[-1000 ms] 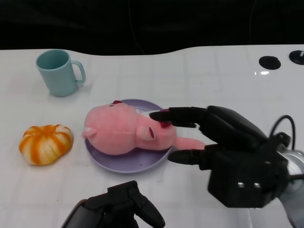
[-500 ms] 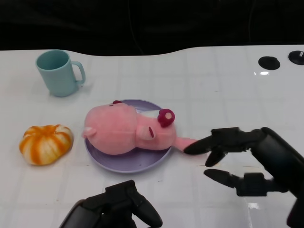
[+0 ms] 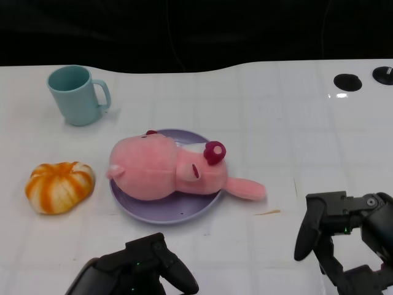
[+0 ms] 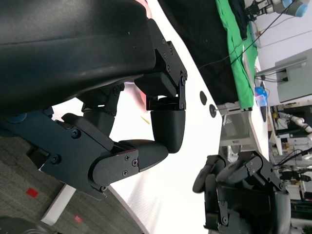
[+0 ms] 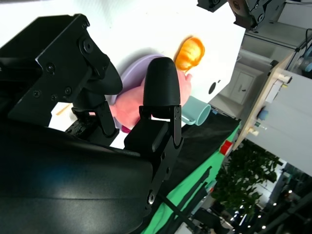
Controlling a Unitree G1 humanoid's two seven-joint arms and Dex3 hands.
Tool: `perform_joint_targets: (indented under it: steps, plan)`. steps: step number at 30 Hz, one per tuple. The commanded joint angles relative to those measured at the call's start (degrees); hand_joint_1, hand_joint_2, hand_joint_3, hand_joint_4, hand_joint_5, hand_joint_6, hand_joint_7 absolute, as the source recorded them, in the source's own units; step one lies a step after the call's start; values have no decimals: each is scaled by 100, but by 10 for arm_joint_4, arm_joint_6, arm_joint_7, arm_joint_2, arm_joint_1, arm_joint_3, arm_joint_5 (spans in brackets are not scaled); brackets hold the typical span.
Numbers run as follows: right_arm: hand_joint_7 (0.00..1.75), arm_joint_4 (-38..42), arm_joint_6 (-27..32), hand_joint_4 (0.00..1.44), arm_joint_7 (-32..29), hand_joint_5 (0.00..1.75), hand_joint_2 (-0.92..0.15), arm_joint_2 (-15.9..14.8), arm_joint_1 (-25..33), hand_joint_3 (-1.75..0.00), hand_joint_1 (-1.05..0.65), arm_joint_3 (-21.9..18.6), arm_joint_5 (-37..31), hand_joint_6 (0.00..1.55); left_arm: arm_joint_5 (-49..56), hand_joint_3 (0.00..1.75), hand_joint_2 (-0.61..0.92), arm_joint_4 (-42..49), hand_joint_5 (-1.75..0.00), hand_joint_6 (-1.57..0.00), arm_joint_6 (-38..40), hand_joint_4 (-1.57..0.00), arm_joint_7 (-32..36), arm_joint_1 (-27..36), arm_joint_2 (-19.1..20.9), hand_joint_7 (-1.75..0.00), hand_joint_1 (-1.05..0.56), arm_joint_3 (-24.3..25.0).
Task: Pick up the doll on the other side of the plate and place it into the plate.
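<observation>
So my right hand (image 3: 344,243) let go of the doll (image 3: 169,170) and pulled back to 4 o'clock, fingers nearly closed, holding nothing. The doll's lying on the purple plate (image 3: 161,215), one limb hanging over the rim at 3 o'clock, so I'd call the job pretty much done. Left hand (image 3: 136,273) sits at 6 o'clock, curled up on nothing. Both wrist views catch the green cloth (image 5: 192,183) beyond the table.

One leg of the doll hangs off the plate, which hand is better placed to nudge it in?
Probably the right hand: the doll has its leg over the plate rim on that side. The left hand is farther off.
</observation>
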Motion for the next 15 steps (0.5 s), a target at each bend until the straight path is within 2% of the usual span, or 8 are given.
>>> perform_joint_targets:
  steps: [1, 7, 10, 15]
  plan:
    - [158, 14, -11, 99, -14, 175, -21, 3, 5, -168, 16, 6, -8, 84, 3, 76, 71, 7, -168, -73, -23, -71, -7, 5, 11, -132, -31, 9]
    - [162, 28, -20, 101, -22, 175, -18, 4, 0, -171, 16, 23, -22, 84, -3, 71, 74, 19, -167, -80, -48, -71, -11, 6, 14, -129, -29, 15]
    - [163, 37, -31, 100, -25, 175, -16, 1, -4, -173, 14, 30, -33, 83, 0, 80, 68, 9, -168, -74, -27, -71, -10, 6, 17, -130, -29, 20]
    - [164, 46, -29, 98, -29, 175, -17, 1, -11, -172, 13, 33, -45, 83, -5, 72, 72, 0, -168, -72, -6, -71, -9, 0, 16, -127, -29, 24]
